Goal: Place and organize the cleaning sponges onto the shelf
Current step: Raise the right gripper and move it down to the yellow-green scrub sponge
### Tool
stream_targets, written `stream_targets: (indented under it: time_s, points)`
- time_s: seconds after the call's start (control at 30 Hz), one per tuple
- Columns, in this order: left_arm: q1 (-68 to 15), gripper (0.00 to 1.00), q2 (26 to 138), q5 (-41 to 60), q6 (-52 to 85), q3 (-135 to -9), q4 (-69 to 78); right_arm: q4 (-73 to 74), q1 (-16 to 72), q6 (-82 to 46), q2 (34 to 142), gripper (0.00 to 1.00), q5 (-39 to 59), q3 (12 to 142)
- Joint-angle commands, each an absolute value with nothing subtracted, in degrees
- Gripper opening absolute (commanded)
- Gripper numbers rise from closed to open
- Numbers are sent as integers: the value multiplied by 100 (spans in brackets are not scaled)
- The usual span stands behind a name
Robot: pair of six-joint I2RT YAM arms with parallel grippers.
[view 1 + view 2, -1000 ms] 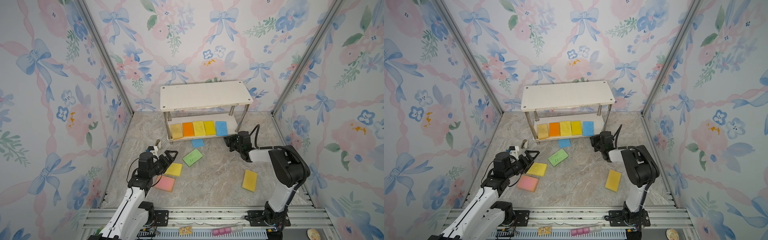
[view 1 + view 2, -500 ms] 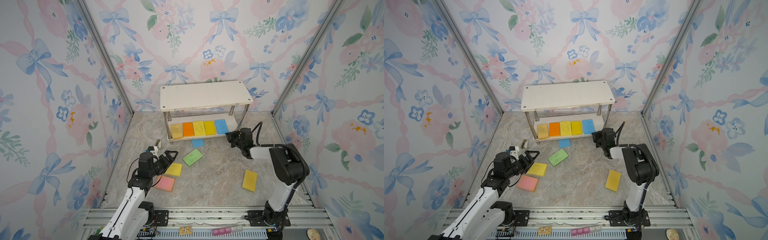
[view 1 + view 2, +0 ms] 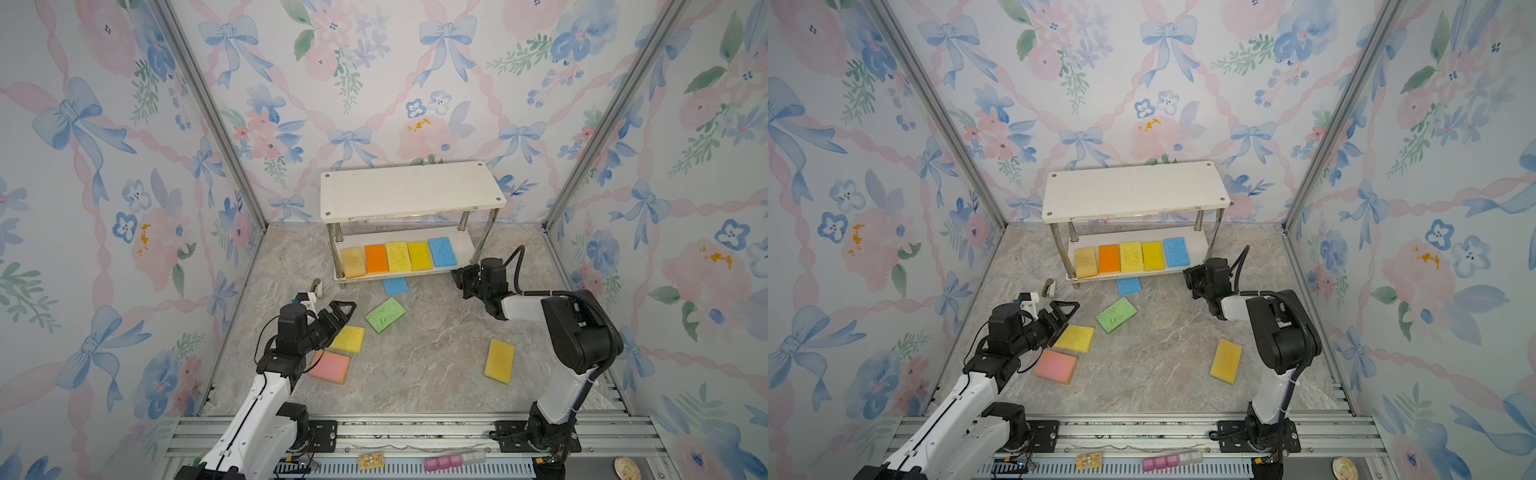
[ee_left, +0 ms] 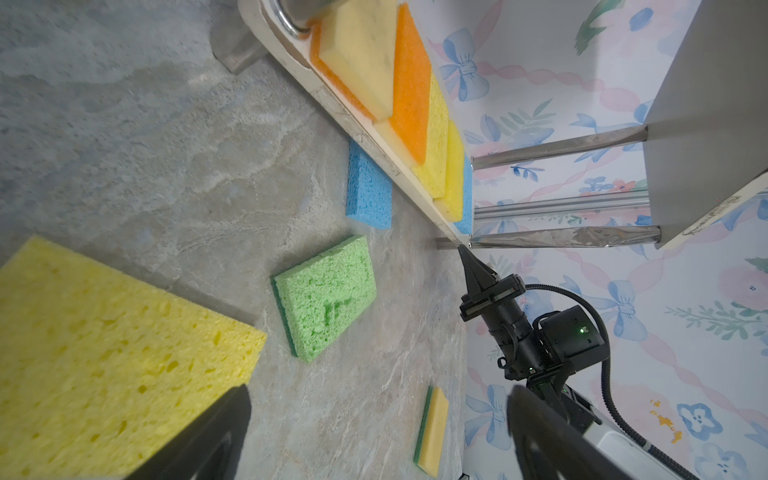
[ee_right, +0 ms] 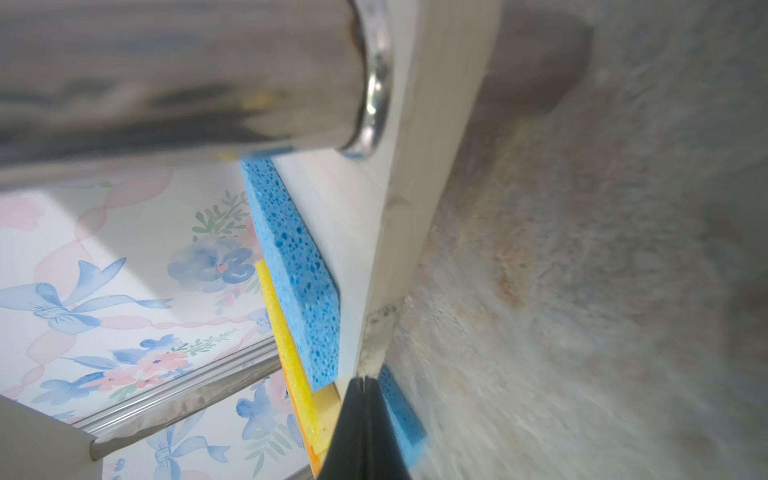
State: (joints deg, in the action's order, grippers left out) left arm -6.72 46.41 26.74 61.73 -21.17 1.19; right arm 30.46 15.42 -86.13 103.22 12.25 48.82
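We see the shelf point(image 3: 411, 189), a white two-tier rack on shiny metal posts, standing at the back of the marbled surface point(image 3: 424, 374). On its lower board point(image 3: 464, 248) five flat, porous rectangles lie side by side in one row, long edges together. From the left in both top views they are the tan-yellow sponge point(image 3: 353, 262), the orange sponge point(image 3: 376, 258), the pale yellow sponge point(image 3: 398, 256), the bright yellow sponge point(image 3: 419, 255) and the shelved blue sponge point(image 3: 442, 252). Five more lie flat on the surface in front. The loose blue sponge point(image 3: 395, 286) is just before the shelf's front edge and the green sponge point(image 3: 385, 314) lies askew, nearer us. Then come the coarse yellow sponge point(image 3: 348, 338) and the pink sponge point(image 3: 330, 366), and well apart on the right the green-backed yellow sponge point(image 3: 498, 360)

The left pincer point(image 3: 341, 323) has its jaws spread wide and empty above and just beyond the far-left corner of the coarse yellow sponge. The right pincer point(image 4: 463, 253) is closed to a point with nothing in it. Its tip is just beside the lower board's front edge, by the front right post point(image 3: 486, 237); we cannot tell whether it touches

Against a second ago, the right pincer has drawn closer to the shelf and the shelved blue sponge sits a little deeper on the board. The left pincer and the five loose sponges are where they were
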Motion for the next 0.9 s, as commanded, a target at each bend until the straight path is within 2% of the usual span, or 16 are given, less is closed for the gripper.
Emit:
stream_targets:
  time_s: [0.0,0.2,0.27,0.47,0.57,0.7,0.87]
  points:
    - [-658,98,4669,2582,6246,-2014,415,1913,1563,-7898,9527,10,1438,4825]
    - [-868,98,4732,2515,6256,-1990,563,-1748,1549,-5752,8200,32,1270,5580]
    - [-1002,98,4798,2480,6204,-2015,569,-2927,1496,-5103,7776,45,1035,5768]
    - [-1483,98,5240,2400,6002,-2172,683,-5227,929,-4148,6844,74,1067,5358]
    - [-1736,98,5495,2369,5915,-2272,724,-5948,884,-3955,6487,81,891,4928]
    - [-1983,98,5622,2328,6001,-2220,983,-6138,791,-4116,5824,90,858,4272]
    - [-2119,98,5601,2336,6021,-2199,1042,-5910,790,-4335,5440,92,1063,3602]
